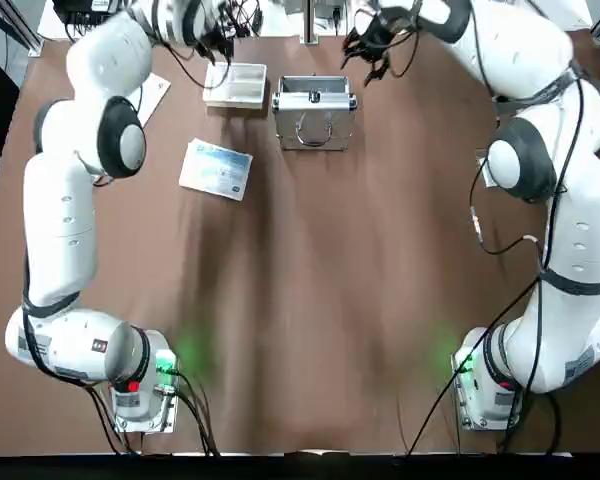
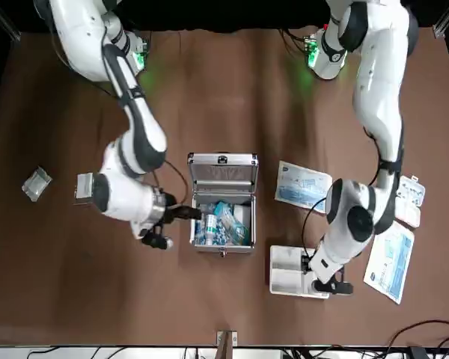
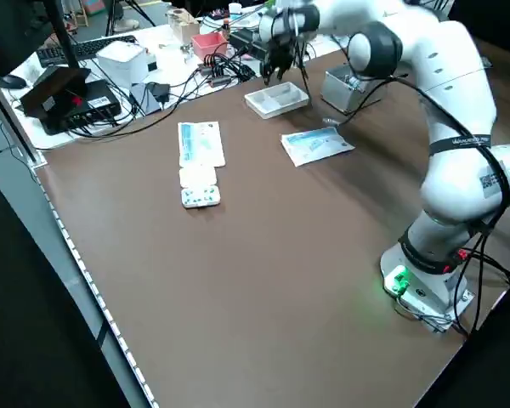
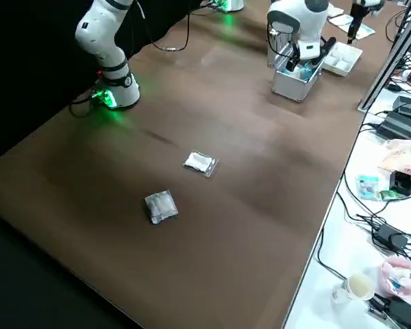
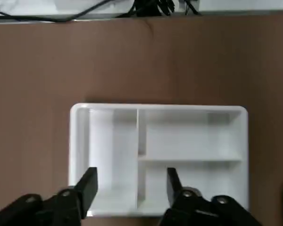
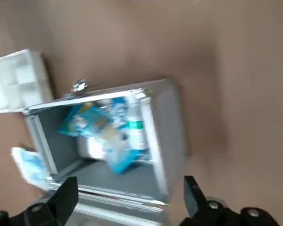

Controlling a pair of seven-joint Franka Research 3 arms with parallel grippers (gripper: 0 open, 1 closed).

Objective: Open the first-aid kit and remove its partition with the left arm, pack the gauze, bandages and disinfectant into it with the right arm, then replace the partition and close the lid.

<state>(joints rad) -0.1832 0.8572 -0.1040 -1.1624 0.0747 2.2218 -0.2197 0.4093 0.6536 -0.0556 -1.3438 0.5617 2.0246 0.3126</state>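
Meanwhile, the first-aid kit [image 2: 223,217] stands open at the far middle of the table [image 1: 310,300], its lid [image 2: 223,173] raised, with blue-and-white packets and the disinfectant [image 6: 136,131] bottle lying inside. The partition [image 5: 160,157] rests on the table just left of the case, apart from it. The left gripper [image 5: 129,186] hovers over the partition's edge, jaws released and holding nothing. The right gripper [image 6: 129,200] hangs just right of the case, jaws spread wide and empty. A white-blue printed packet [image 1: 216,168] lies nearer, to the left.
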